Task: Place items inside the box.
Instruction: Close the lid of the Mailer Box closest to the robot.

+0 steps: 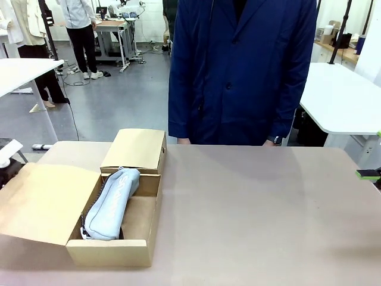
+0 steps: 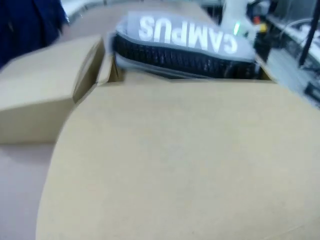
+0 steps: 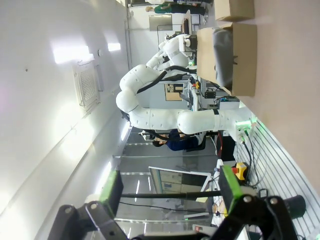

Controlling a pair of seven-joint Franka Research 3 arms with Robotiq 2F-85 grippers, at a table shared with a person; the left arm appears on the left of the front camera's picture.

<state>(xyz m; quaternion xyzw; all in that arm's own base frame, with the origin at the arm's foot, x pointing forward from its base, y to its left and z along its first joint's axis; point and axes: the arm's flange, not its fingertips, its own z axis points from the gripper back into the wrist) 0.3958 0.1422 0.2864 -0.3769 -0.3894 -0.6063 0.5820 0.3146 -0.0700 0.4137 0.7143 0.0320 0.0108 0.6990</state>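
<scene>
On the left side of the tan desk (image 1: 250, 202) sits an open cardboard box (image 1: 113, 250), its wide lid flap (image 1: 41, 205) folded out flat to the left and a second, closed box standing at its far end. Inside lies the light blue pencil case (image 1: 112, 202), long and soft, stretched from the near wall toward the far end and tilted a little, with white "CAMPUS" lettering along its side. A person in a dark blue coat (image 1: 241, 65) stands at the far edge of the desk, close against it.

From the left wrist, blurred and close, the lid flap (image 2: 175, 160) fills the foreground, and beyond it the pencil case (image 2: 185, 45) shows its black zip and its lettering upside down; whether the left jaws are apart or together cannot be told.

From the right wrist, rolled sideways, the right gripper (image 3: 170, 187) has its green-padded jaws wide apart on nothing. Far off, the box (image 3: 240, 55) shows with the pencil case (image 3: 223, 57) in it, the left arm (image 3: 165, 107) arching toward it.
</scene>
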